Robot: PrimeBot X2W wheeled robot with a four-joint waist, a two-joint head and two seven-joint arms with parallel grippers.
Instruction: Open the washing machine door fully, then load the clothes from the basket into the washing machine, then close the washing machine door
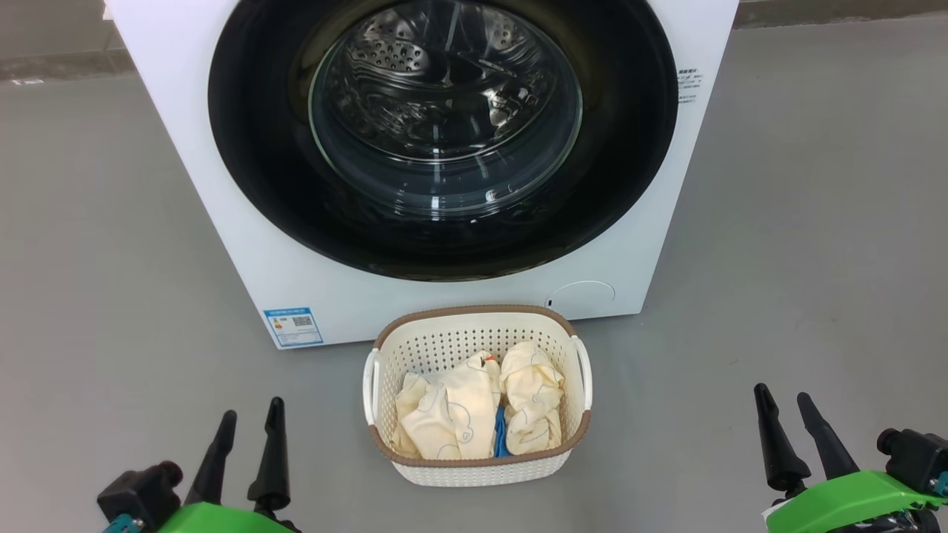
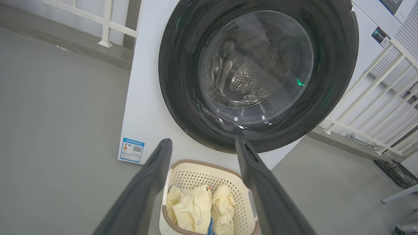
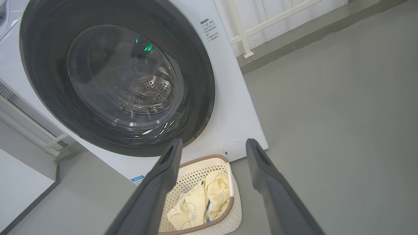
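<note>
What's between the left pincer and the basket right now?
Bare grey floor, nothing else. The head view shows the open left pincer apart from the basket, to its left.

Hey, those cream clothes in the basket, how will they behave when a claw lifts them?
The clothes look crumpled and soft, so they will probably droop and hang floppy. They seem thin, so likely light. Heaped together in the basket, one may drag another.
</note>
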